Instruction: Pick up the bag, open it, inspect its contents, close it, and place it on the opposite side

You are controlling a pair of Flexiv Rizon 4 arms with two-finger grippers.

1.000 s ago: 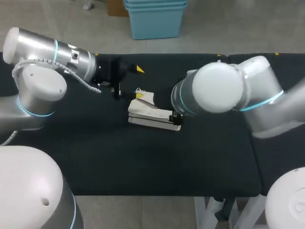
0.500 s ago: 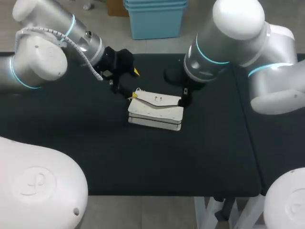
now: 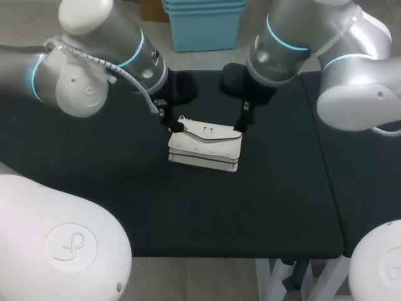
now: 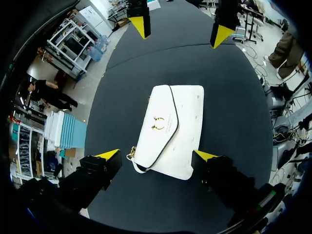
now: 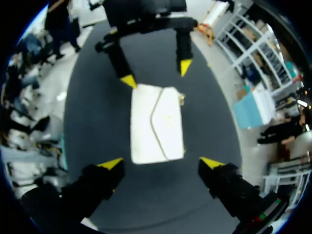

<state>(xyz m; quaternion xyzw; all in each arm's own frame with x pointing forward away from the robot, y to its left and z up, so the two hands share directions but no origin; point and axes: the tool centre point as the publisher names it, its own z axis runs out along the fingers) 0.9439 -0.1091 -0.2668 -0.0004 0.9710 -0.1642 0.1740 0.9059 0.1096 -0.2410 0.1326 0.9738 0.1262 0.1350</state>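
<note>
A white flap bag (image 3: 204, 145) with a gold clasp lies flat and closed in the middle of the black table. My left gripper (image 3: 171, 121) hovers over its left end and my right gripper (image 3: 240, 125) over its right end. In the left wrist view the bag (image 4: 168, 129) lies below and between my open left gripper's (image 4: 156, 156) fingers, which do not touch it, and the right gripper (image 4: 180, 29) stands open past its far end. The right wrist view has the bag (image 5: 157, 124) just ahead of the open right gripper (image 5: 161, 163), with the left gripper (image 5: 156, 74) beyond.
The black table (image 3: 188, 213) has bare cloth all round the bag, with most room toward the left. A second black table section (image 3: 351, 207) joins on at the right.
Both arms have shifted above the bag. The left gripper stayed near its left end. The right arm rose off the bag, uncovering it, and now hangs over its right end.
</note>
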